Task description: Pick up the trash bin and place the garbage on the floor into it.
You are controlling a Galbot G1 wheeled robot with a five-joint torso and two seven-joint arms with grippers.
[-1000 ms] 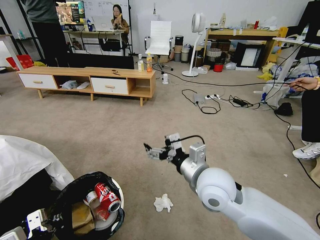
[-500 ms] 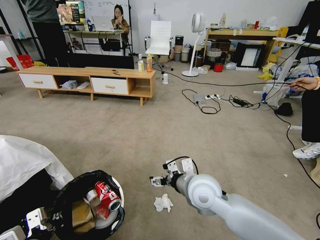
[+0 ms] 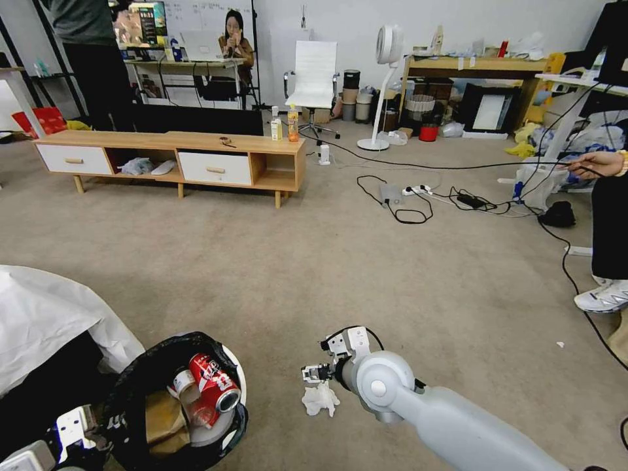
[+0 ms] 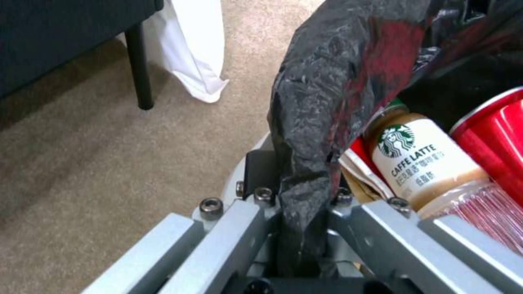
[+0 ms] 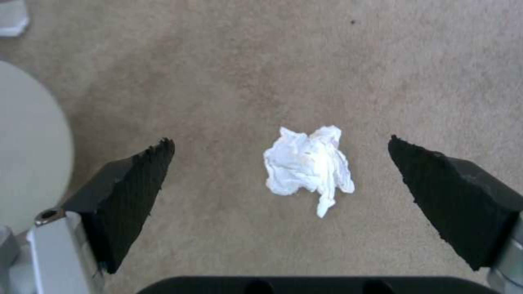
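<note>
R gripper [image 3: 313, 373]: yours is still well above the floor and the crumpled tissue, coming down; wrist view has both black pads [image 5: 130, 192] spread wide w/ the tissue in the gap between them, pads not touching it.
Tissue [image 5: 308, 165]: white crumpled wad, lying flat on carpet, free of both pads; in head view [image 3: 320, 399] it sits just right of the bin, near but apart.
L gripper [image 4: 297, 228]: you've got it clamped narrow on the bin's rim, black bag liner pinched between the jaws; at lower-left corner of head view [image 3: 72, 428], beside the bin.
Trash bin [image 3: 229, 428]: small white round bin, black bag [image 4: 327, 98] spilling over rim; at bottom left of head view, next to the draped white cloth [image 3: 46, 320]. Can't tell whether it's lifted or resting on carpet.
In bin: red soda can [image 3: 214, 383] on top, tilted; coffee bottle w/ white "caffe latte" label [image 4: 419, 163] beside the can; brown paper piece [image 3: 160, 422] on the side toward the L gripper; red-white wrapper edge [image 4: 362, 163] tucked against the liner.
Floor [image 3: 261, 275]: beige short-pile carpet, tissue is the one litter piece near your gripper; tiny white scrap [image 3: 560, 344] well off to the right.
Background: low wood TV cabinet [image 3: 170, 160] far across the carpet, cables [image 3: 418, 196] further right.
</note>
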